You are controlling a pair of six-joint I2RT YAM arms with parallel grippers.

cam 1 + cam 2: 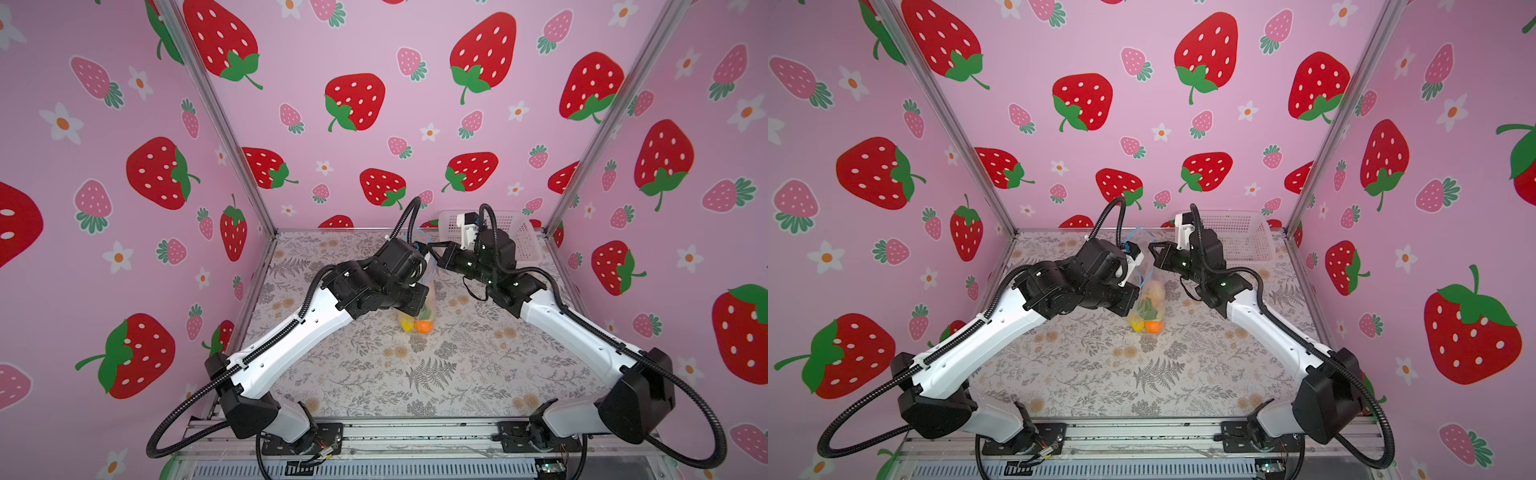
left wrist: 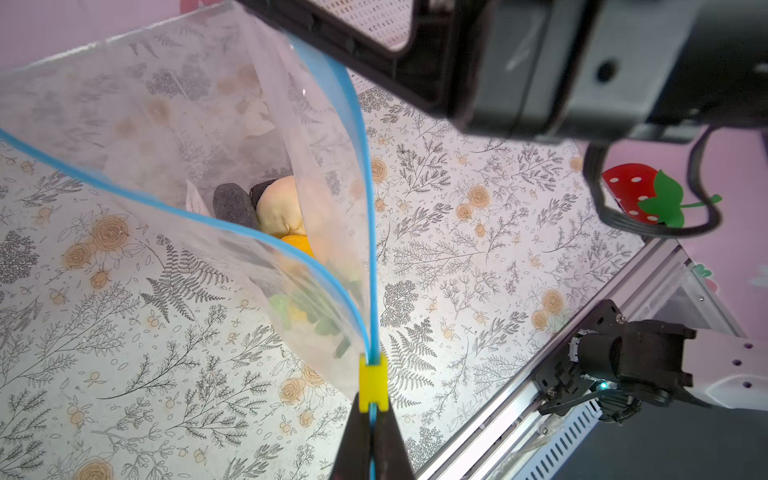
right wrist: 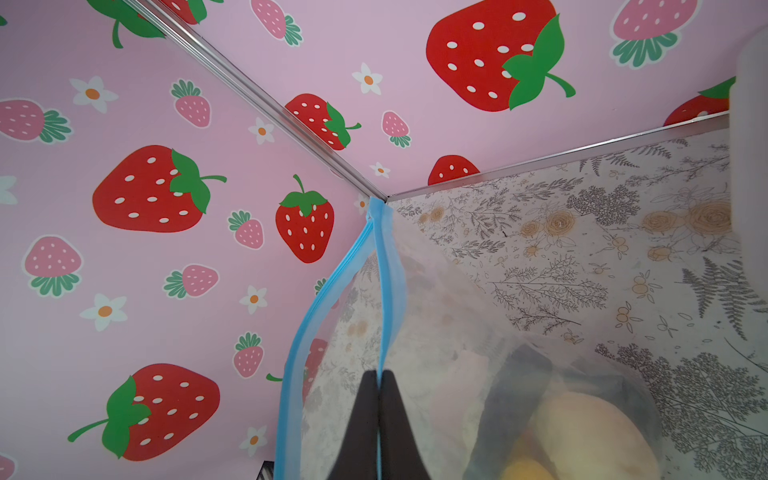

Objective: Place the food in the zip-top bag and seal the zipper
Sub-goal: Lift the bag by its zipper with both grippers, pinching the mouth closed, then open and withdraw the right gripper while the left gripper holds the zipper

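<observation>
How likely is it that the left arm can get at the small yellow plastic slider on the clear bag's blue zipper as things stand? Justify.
Very likely yes: the left gripper is shut on the light-blue zipper strip, its tips right against the small yellow slider, with nothing between them.

The left arm [image 1: 365,282] hides much of the zip-top bag [image 1: 431,301].

Between the left arm [image 1: 1000,332] and right arm [image 1: 1266,328] a clear zip-top bag [image 1: 1148,270] stands upright, orange [image 1: 1153,327] and lemon [image 1: 1136,324] at its bottom; white mesh basket [image 1: 1246,237] behind.
</observation>
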